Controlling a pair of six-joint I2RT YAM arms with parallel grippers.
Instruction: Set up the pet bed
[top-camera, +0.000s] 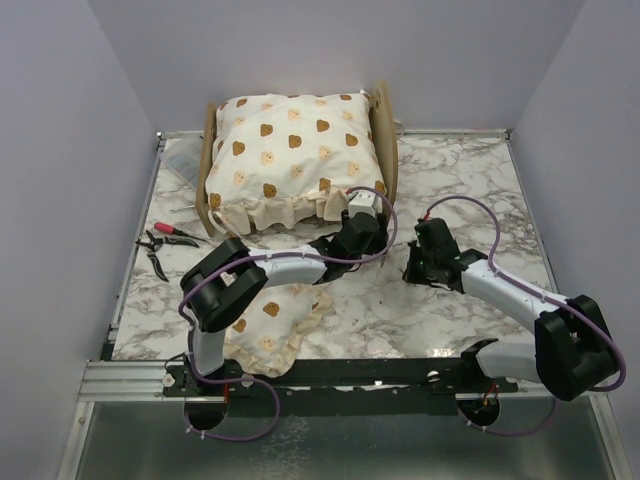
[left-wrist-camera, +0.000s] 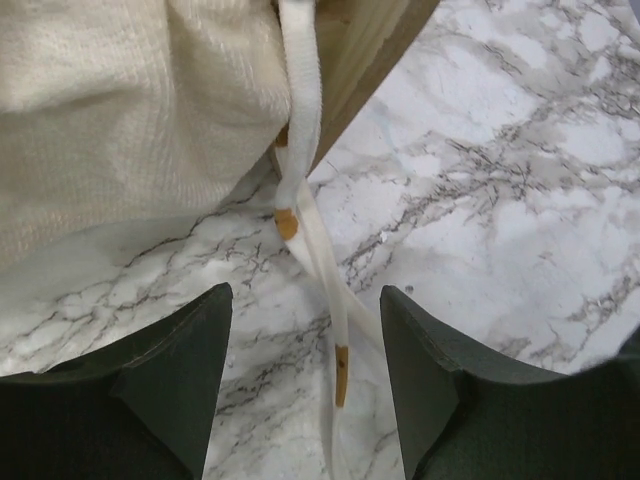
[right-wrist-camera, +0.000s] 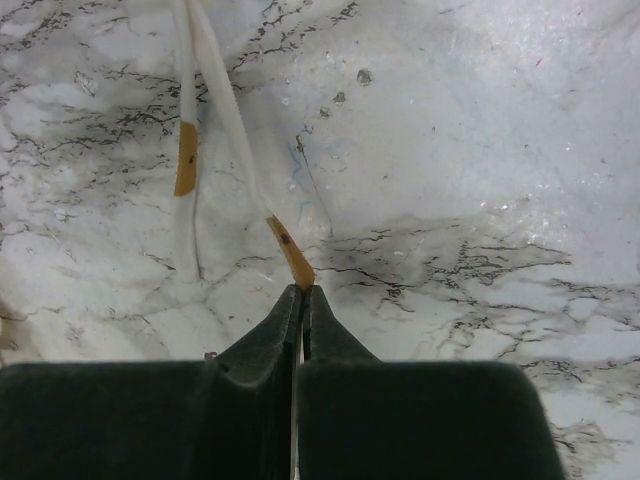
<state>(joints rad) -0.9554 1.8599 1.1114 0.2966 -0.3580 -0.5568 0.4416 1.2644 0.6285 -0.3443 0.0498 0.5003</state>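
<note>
We take this for a robotics lab test cell, not a home. Plain pale walls (top-camera: 70, 150) box in a marble-patterned desk (top-camera: 470, 190) on three sides. The left arm (top-camera: 290, 268) and right arm (top-camera: 505, 290) are bolted to an aluminium rail (top-camera: 120, 380) at its near edge. Purple cables (top-camera: 470, 203) loop along them, and pliers (top-camera: 158, 240) lie on the desk.

pet bed (top-camera: 384, 130) pale plywood — cushion (top-camera: 290, 150) cream, brown bear print — table (top-camera: 470, 190) grey-veined white marble

Pet bed (top-camera: 386, 145): light plywood frame, upright at the far centre of the table (top-camera: 450, 300); only both end boards visible.
</note>
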